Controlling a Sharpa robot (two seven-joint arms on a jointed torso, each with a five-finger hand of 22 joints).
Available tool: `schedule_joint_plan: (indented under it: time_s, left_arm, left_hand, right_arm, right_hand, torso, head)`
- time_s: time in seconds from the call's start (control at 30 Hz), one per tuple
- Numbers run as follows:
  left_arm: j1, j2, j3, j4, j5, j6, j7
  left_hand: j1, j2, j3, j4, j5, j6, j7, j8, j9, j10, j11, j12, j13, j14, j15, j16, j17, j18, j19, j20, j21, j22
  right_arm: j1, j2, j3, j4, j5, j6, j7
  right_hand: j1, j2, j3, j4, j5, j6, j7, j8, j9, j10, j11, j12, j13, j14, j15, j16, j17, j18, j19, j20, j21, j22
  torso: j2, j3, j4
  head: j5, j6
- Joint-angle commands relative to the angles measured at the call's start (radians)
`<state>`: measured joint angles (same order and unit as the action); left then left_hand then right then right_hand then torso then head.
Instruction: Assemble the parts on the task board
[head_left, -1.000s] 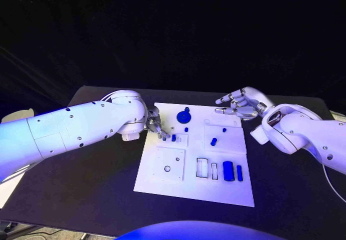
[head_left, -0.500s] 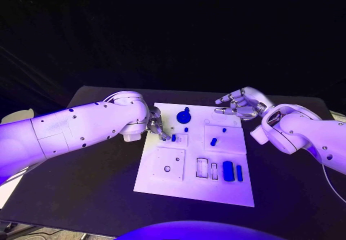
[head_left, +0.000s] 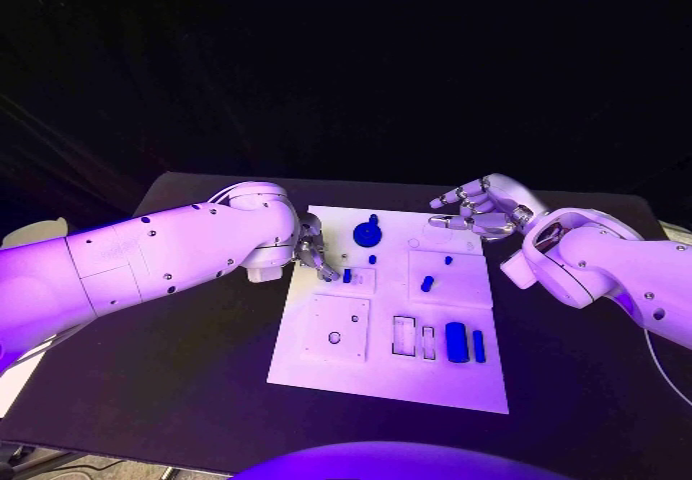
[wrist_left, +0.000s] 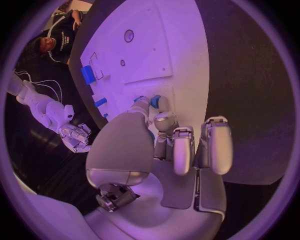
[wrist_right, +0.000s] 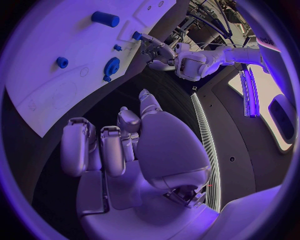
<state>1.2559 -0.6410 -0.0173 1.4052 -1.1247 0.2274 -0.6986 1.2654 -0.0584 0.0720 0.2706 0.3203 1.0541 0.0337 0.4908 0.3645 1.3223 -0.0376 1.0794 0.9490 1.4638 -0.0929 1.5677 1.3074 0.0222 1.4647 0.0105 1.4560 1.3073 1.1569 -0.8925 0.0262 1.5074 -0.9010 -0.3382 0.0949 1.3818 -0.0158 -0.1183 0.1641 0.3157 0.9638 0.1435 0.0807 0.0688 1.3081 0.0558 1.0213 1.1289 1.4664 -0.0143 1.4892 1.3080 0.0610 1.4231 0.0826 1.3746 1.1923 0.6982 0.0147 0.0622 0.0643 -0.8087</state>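
The white task board (head_left: 325, 372) lies mid-table. My left hand (head_left: 315, 254) reaches over the board's left edge; its thumb and a finger are close to a small blue peg (head_left: 348, 275) on the board. My right hand (head_left: 476, 212) hovers over the board's far right corner, fingers loosely curled and apart, holding nothing. A blue gear (head_left: 368, 234) stands at the far middle of the board, and a short blue cylinder (head_left: 427, 283) lies right of centre.
A large blue block (head_left: 457, 342) and a slim blue bar (head_left: 479, 346) lie beside two empty slots near the board's front right. Two more small blue pegs (head_left: 372, 259) (head_left: 447, 261) stand mid-board. The black table (head_left: 173, 360) spreads around the board.
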Motion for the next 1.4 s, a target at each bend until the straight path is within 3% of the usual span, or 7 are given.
schedule_joint_plan:
  time_s: [0.03, 0.23, 0.43, 0.57, 0.77, 1.07, 1.4]
  left_arm:
    - [0.000, 0.003, 0.000, -0.001, -0.010, 0.012, -0.033]
    - [0.000, 0.004, 0.000, -0.003, -0.006, 0.014, -0.034]
    - [0.000, 0.006, 0.000, -0.003, 0.002, 0.012, -0.034]
    - [0.000, 0.006, 0.000, -0.002, 0.012, 0.001, -0.031]
    - [0.000, 0.007, 0.000, 0.001, 0.028, -0.026, -0.018]
    - [0.000, 0.000, 0.000, 0.010, 0.044, -0.042, -0.003]
    - [0.008, -0.001, 0.001, -0.003, 0.099, 0.044, 0.001]
  left_hand:
    - [0.002, 0.013, 0.011, 0.010, 0.005, 0.002, -0.003, -0.004, -0.002, 0.001, -0.003, -0.007, -0.002, 0.107, -0.005, 0.003, 0.263, 0.001, 0.089, -0.003, -0.004, 0.233]
    - [0.007, 0.035, 0.037, 0.013, 0.009, -0.003, -0.003, -0.006, -0.004, 0.000, -0.003, -0.010, -0.006, 0.107, -0.005, 0.003, 0.263, 0.001, 0.089, -0.003, -0.004, 0.233]
    - [0.084, 0.023, 0.133, -0.022, 0.016, -0.021, -0.005, -0.013, -0.007, -0.010, -0.006, -0.019, -0.014, 0.107, -0.010, 0.003, 0.263, 0.001, 0.089, -0.007, -0.008, 0.232]
    - [0.129, 0.000, 0.246, -0.054, 0.019, -0.034, 0.004, -0.019, -0.009, -0.015, 0.000, -0.031, -0.025, 0.107, -0.006, 0.003, 0.263, 0.002, 0.089, -0.006, -0.012, 0.231]
    - [0.069, -0.089, 0.500, -0.108, 0.008, -0.041, 0.017, 0.006, 0.011, -0.005, 0.010, -0.038, -0.040, 0.107, 0.008, 0.003, 0.263, 0.003, 0.088, 0.002, -0.018, 0.230]
    - [0.043, -0.104, 0.560, -0.146, 0.006, -0.046, 0.016, 0.023, 0.025, -0.002, 0.009, -0.037, -0.044, 0.107, 0.005, 0.003, 0.263, 0.004, 0.087, 0.004, -0.025, 0.228]
    - [0.035, -0.112, 0.578, -0.164, 0.004, -0.046, 0.016, 0.034, 0.036, 0.000, 0.010, -0.039, -0.048, 0.107, 0.007, 0.003, 0.263, 0.005, 0.087, 0.005, -0.028, 0.227]
  right_arm:
    - [-0.001, 0.000, 0.000, 0.002, -0.008, 0.013, 0.008]
    - [-0.001, 0.000, 0.000, 0.002, -0.008, 0.015, 0.009]
    - [-0.001, -0.001, 0.000, 0.003, -0.008, 0.017, 0.009]
    - [-0.001, -0.001, 0.000, 0.003, -0.008, 0.018, 0.009]
    - [-0.001, 0.000, 0.000, 0.002, -0.008, 0.020, 0.010]
    - [-0.001, 0.000, 0.000, 0.001, -0.006, 0.022, 0.010]
    - [-0.001, 0.001, 0.000, 0.001, -0.006, 0.022, 0.010]
  right_hand:
    - [-0.010, 0.001, -0.005, -0.001, 0.005, 0.004, 0.000, -0.005, 0.000, -0.008, -0.002, 0.004, -0.001, 0.079, -0.008, -0.005, 0.158, 0.016, -0.005, -0.003, -0.003, -0.001]
    - [-0.010, 0.002, -0.005, -0.001, 0.006, 0.004, 0.000, -0.005, 0.000, -0.008, -0.002, 0.004, -0.001, 0.079, -0.008, -0.005, 0.158, 0.016, -0.005, -0.003, -0.003, -0.001]
    - [-0.010, 0.002, -0.005, -0.001, 0.006, 0.004, 0.000, -0.005, 0.000, -0.008, -0.002, 0.004, -0.001, 0.079, -0.008, -0.005, 0.158, 0.016, -0.005, -0.003, -0.003, -0.001]
    - [-0.010, 0.002, -0.005, -0.001, 0.006, 0.004, 0.000, -0.005, 0.000, -0.008, -0.002, 0.004, -0.001, 0.079, -0.008, -0.005, 0.158, 0.016, -0.005, -0.003, -0.003, -0.001]
    - [-0.010, 0.002, -0.005, -0.001, 0.006, 0.004, 0.000, -0.005, 0.000, -0.008, -0.002, 0.004, -0.001, 0.079, -0.008, -0.005, 0.158, 0.016, -0.005, -0.003, -0.003, -0.001]
    - [-0.010, 0.002, -0.005, -0.001, 0.006, 0.004, 0.000, -0.005, 0.000, -0.008, -0.002, 0.004, -0.001, 0.079, -0.008, -0.005, 0.158, 0.016, -0.005, -0.003, -0.003, -0.001]
    - [-0.010, 0.002, -0.005, -0.001, 0.006, 0.004, 0.000, -0.005, 0.000, -0.008, -0.002, 0.004, -0.001, 0.079, -0.008, -0.005, 0.158, 0.016, -0.005, -0.003, -0.003, -0.001]
  torso:
    - [0.000, 0.0000, -0.0003]
    - [0.000, 0.0003, 0.0002]
    - [0.000, 0.0002, 0.0003]
    - [0.000, -0.0001, -0.0001]
    - [0.000, 0.0000, 0.0004]
    - [0.000, 0.0003, 0.0001]
    - [0.000, 0.0006, -0.0001]
  head:
    - [0.000, -0.001]
    - [-0.001, -0.001]
    - [-0.001, -0.001]
    - [0.000, 0.000]
    - [0.001, 0.001]
    - [0.002, 0.002]
    - [0.001, 0.000]
